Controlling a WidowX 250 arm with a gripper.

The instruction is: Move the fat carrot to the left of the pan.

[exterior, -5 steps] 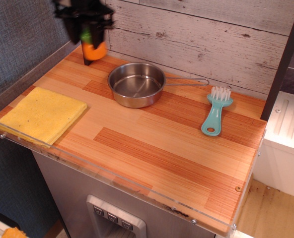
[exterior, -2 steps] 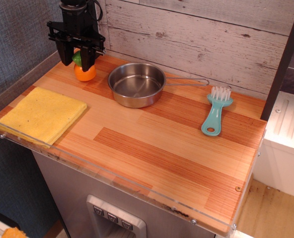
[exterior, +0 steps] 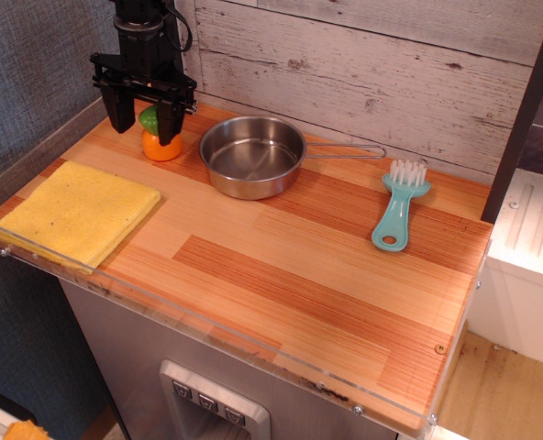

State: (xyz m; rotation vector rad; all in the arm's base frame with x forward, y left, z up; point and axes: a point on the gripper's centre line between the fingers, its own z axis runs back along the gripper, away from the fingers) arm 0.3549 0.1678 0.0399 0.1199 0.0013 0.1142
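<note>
View: observation.image, the only camera.
Carrot (exterior: 161,144): on the counter (exterior: 299,266), at nine o'clock of the pan (exterior: 252,156), near it but apart.
Gripper (exterior: 144,124): fingers spread, straddling the carrot's green top; contact too close to judge.
Cloth (exterior: 77,213): at seven o'clock of the carrot.
Risk: a finger catching the leaves on retreat could tip or roll the carrot toward the pan.

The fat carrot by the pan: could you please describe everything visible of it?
The fat carrot is a stubby, rounded orange toy, plastic-looking, with a bright green top. It stands upright on the wooden counter, left of the pan and apart from it. The gripper straddles it with fingers spread; whether they touch it is unclear.
</note>
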